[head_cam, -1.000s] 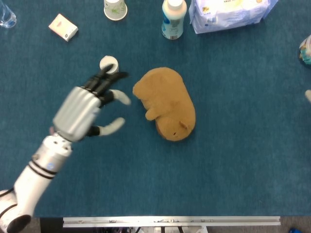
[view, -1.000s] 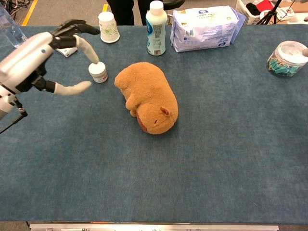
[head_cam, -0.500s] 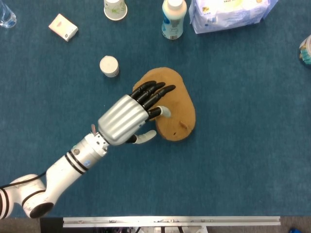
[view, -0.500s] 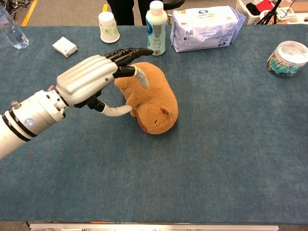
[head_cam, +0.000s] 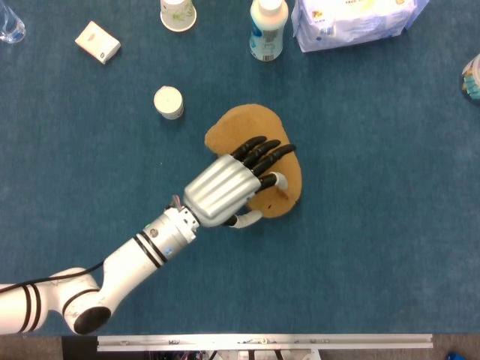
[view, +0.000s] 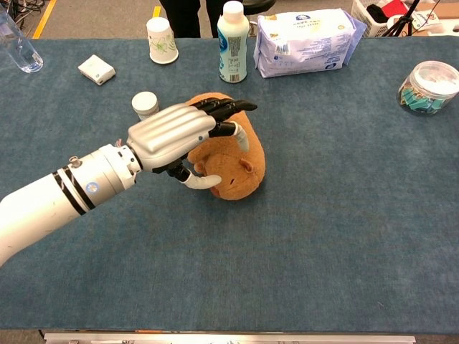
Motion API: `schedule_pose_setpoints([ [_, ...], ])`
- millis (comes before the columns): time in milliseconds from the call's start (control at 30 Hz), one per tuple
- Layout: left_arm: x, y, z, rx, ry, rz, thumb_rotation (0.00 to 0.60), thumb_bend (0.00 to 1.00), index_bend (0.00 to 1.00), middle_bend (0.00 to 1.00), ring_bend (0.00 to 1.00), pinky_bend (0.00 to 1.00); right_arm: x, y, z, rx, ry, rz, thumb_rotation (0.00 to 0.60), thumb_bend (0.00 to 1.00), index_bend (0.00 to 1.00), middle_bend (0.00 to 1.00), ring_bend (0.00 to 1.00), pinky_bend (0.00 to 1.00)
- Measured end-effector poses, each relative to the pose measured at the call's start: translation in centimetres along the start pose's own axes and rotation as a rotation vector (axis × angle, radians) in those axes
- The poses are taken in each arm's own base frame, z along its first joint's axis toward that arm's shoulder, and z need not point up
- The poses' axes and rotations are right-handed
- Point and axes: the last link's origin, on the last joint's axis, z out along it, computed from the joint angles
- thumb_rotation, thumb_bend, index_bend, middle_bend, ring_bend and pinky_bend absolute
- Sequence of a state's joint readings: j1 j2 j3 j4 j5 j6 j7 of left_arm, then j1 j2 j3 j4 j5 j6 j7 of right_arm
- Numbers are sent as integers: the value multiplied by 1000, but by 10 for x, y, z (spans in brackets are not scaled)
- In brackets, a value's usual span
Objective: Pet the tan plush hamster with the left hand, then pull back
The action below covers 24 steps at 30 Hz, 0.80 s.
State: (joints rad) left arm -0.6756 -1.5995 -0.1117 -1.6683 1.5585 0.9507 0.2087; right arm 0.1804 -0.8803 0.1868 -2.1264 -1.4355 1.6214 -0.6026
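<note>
Here the left hand [head_cam: 225, 187] lies flat over the tan plush hamster [head_cam: 279, 187], fingers [view: 229, 107] extended and apart, gripping nothing; the hamster sits just right of the small white jar [head_cam: 169, 102].

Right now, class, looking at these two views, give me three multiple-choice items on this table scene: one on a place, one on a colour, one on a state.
1. Where is the small white jar?
A. left of the plush hamster
B. on the wipes pack
C. in the hand

2. What colour is the table cloth?
A. red
B. dark blue
C. yellow

3. How is the left hand?
A. clenched on the bottle
B. fingers spread over the hamster
C. flat on bare cloth

Key: 1 A, the jar stands apart on the hamster's left; 2 B, blue throughout; 3 B, its fingers lie spread over the hamster's back.
</note>
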Motion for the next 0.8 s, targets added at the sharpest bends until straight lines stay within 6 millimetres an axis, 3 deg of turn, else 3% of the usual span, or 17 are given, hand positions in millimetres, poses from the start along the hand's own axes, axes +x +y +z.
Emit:
schedule_pose_setpoints([
  [233, -3, 9, 9, -5, 2, -13, 600, 269, 331, 0, 0, 72, 0, 4, -2, -8, 7, 11, 600, 0, 311, 230, 73, 224],
  [800, -13, 7, 26, 8, -44, -30, 600, 269, 352, 0, 0, 72, 0, 9, -4, -23, 15, 26, 600, 0, 311, 230, 73, 223],
])
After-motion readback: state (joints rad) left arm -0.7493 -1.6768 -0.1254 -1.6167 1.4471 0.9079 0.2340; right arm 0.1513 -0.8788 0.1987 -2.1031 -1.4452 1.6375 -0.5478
